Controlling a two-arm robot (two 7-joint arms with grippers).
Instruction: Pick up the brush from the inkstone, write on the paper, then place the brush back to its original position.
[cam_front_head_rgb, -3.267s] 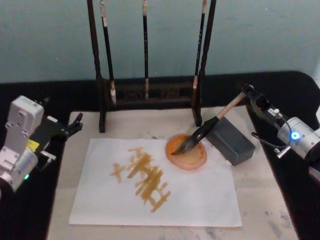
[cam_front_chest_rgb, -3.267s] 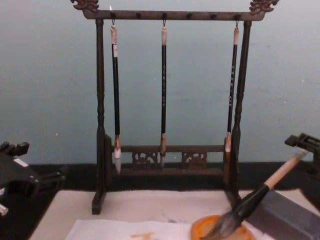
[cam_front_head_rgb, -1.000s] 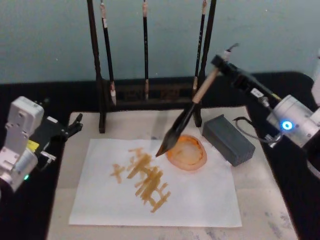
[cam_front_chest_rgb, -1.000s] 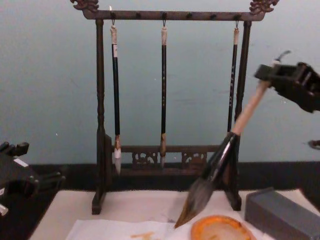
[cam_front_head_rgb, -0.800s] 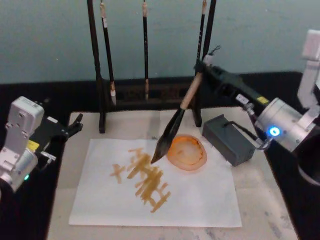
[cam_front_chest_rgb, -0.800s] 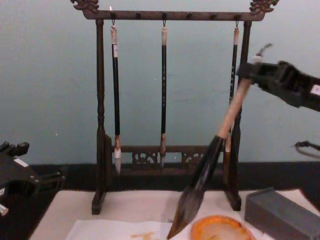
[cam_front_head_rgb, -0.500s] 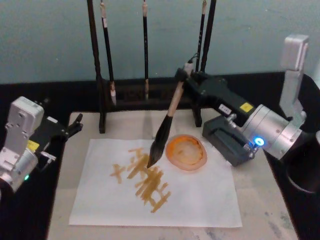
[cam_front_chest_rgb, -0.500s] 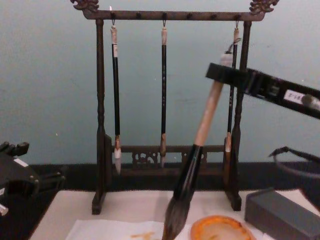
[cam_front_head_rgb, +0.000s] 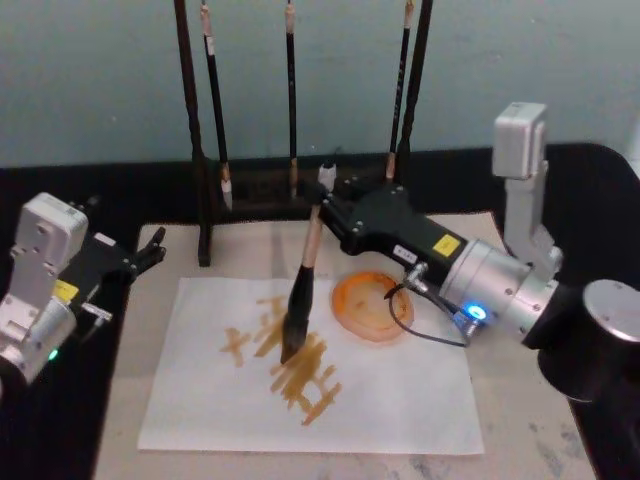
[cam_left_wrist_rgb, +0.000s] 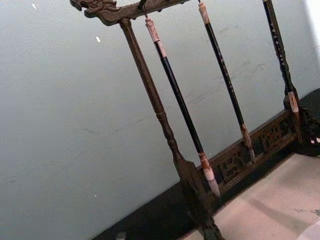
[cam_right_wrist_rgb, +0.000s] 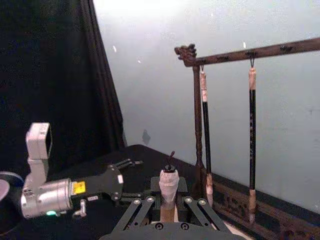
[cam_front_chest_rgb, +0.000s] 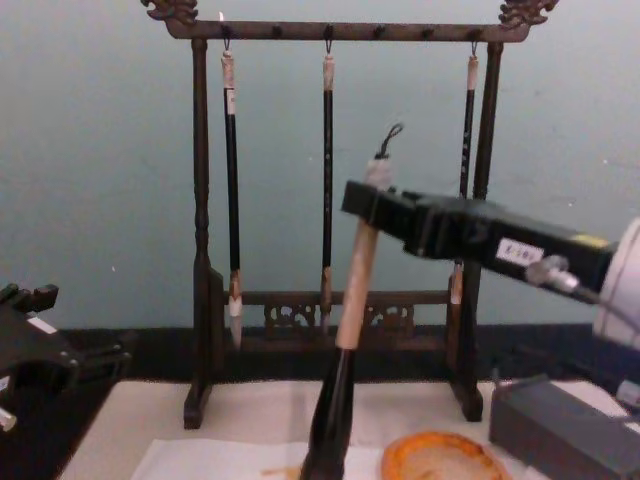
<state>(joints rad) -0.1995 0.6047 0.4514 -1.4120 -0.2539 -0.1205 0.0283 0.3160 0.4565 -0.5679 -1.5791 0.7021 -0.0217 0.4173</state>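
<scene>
Holding the brush (cam_front_head_rgb: 300, 290) near its top, right gripper (cam_front_head_rgb: 322, 205) jaws clamp it; tip on the paper (cam_front_head_rgb: 400, 400), left of the inkstone (cam_front_head_rgb: 372, 305). Left gripper (cam_front_head_rgb: 148, 250) parked at the tabletop (cam_front_head_rgb: 120, 190) left, jaws apart, empty.

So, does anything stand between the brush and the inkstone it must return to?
Nothing visible does. The right pincer holds the brush nearly upright over the paper; the inkstone lies to its right, only bare paper between.

Beige felt mat (cam_front_head_rgb: 515, 405) on black table (cam_front_head_rgb: 95, 190)
</scene>
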